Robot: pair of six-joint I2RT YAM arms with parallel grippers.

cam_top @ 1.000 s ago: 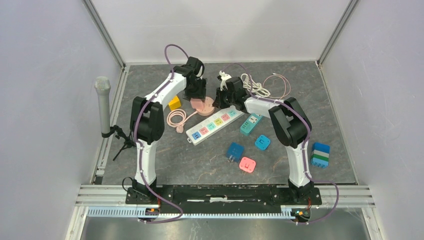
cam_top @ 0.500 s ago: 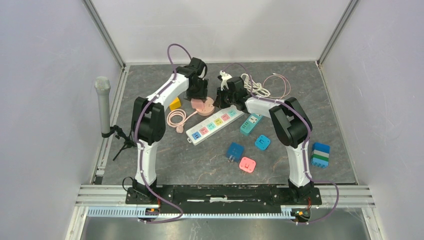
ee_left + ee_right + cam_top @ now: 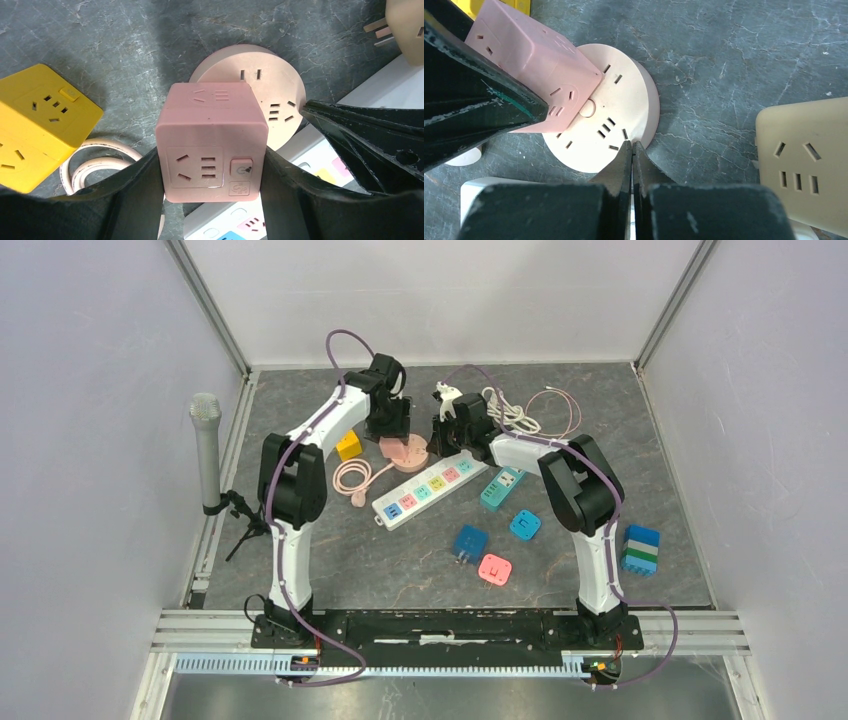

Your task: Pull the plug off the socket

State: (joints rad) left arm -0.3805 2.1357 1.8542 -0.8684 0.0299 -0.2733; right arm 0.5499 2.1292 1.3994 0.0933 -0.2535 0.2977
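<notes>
A pink cube plug [image 3: 210, 135] is clamped between the fingers of my left gripper [image 3: 211, 172], which is shut on it. The cube sits over the near-left part of a round pink socket disc [image 3: 280, 95], and its underside is hidden. From above, my left gripper [image 3: 388, 425] is just left of the disc [image 3: 410, 452]. My right gripper [image 3: 631, 145] is shut and empty, with its tips on the disc's rim [image 3: 624, 107]. The cube [image 3: 534, 55] leans over the disc's left side. My right gripper [image 3: 438, 436] is beside the disc.
A yellow cube socket [image 3: 349, 446] and a coiled pink cable [image 3: 352, 477] lie left of the disc. A white power strip [image 3: 430, 485] lies in front. A beige adapter [image 3: 804, 165] lies to the right, with a white cable [image 3: 510, 410] behind. A microphone [image 3: 205, 450] stands far left.
My left gripper has shifted slightly left with the pink cube in it. My right gripper has stayed on the disc.
</notes>
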